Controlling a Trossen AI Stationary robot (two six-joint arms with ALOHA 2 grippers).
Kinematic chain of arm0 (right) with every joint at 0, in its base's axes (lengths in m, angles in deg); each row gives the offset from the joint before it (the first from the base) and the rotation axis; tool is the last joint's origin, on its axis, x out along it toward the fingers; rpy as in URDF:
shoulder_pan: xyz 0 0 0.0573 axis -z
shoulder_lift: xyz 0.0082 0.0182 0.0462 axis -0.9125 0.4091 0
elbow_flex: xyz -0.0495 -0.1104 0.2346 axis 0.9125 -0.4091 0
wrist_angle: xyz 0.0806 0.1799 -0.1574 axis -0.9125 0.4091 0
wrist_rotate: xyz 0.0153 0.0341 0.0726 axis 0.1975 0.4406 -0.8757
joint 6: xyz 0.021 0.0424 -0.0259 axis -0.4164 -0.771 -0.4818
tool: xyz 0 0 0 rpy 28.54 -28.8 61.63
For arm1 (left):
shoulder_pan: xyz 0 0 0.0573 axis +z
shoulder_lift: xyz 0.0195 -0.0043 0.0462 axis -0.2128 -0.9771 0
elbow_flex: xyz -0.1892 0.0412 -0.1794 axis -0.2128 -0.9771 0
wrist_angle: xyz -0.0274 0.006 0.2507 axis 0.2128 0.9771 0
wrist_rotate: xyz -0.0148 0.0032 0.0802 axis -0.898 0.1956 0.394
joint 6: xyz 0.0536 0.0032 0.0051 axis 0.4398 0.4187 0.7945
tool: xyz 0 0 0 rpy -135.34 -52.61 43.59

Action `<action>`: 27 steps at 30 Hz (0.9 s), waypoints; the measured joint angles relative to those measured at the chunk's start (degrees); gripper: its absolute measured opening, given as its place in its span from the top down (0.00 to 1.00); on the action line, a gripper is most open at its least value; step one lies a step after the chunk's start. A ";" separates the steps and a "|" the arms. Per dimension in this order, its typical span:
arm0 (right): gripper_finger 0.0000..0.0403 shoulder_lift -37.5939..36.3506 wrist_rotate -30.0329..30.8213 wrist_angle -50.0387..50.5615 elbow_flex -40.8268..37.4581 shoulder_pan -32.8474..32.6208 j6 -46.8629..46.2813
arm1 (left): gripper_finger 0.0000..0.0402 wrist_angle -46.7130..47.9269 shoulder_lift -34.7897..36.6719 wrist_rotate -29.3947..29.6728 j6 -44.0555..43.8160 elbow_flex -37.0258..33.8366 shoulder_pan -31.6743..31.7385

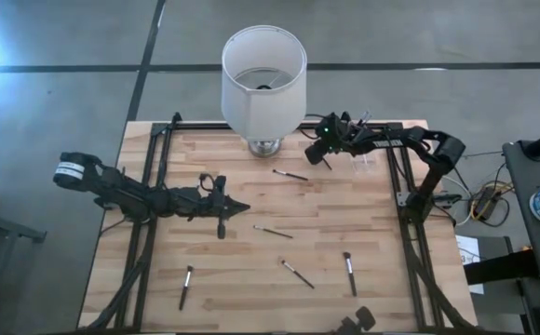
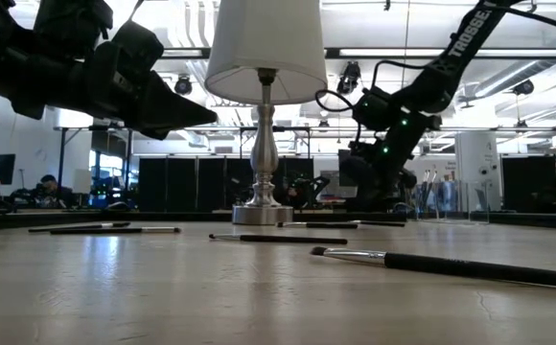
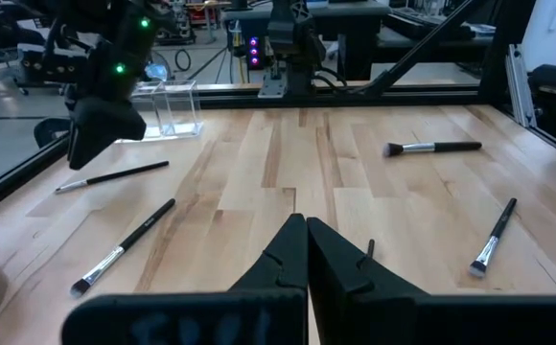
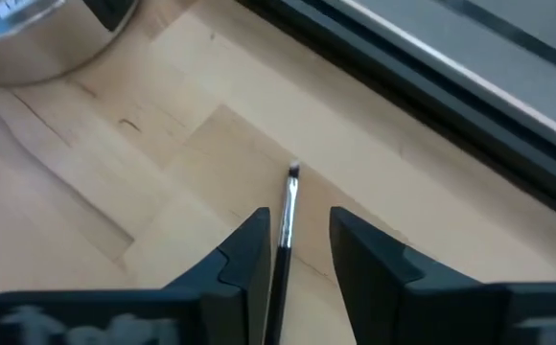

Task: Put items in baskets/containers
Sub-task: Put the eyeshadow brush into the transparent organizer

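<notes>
Makeup brushes lie scattered on the wooden surface (image 1: 363, 223) in the high view: one (image 1: 290, 175) near 12 o'clock just below the lamp base (image 1: 264, 146), one (image 1: 273, 232) at the centre, one (image 1: 297, 274) toward 5 o'clock, one (image 1: 350, 274) farther out at 4 o'clock, and one (image 1: 185, 286) at 7 o'clock. The clear cup (image 3: 168, 107) stands at the far edge around 1 o'clock, beside the right arm. The right pincer (image 1: 318, 154) hangs at about 1 o'clock, right of the lampshade (image 1: 263, 76). Its wrist view shows the fingers (image 4: 244, 259) apart with a thin brush (image 4: 284, 240) running up between them, bristle tip pointing away; whether the pads touch the handle cannot be told. The left pincer (image 1: 240, 208) sits near the centre, toward 9 o'clock, its fingers (image 3: 288, 251) pressed together with nothing between them, raised above the surface in the low view.
</notes>
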 joint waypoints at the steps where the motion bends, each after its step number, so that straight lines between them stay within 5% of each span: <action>1: 0.75 0.00 0.02 -0.04 -0.14 0.02 -0.09 | 1.00 0.00 0.00 0.00 0.00 0.00 -0.02; 27: 0.67 5.06 -0.37 1.02 3.83 0.33 0.33 | 1.00 -0.07 0.00 -0.81 -0.03 0.00 0.00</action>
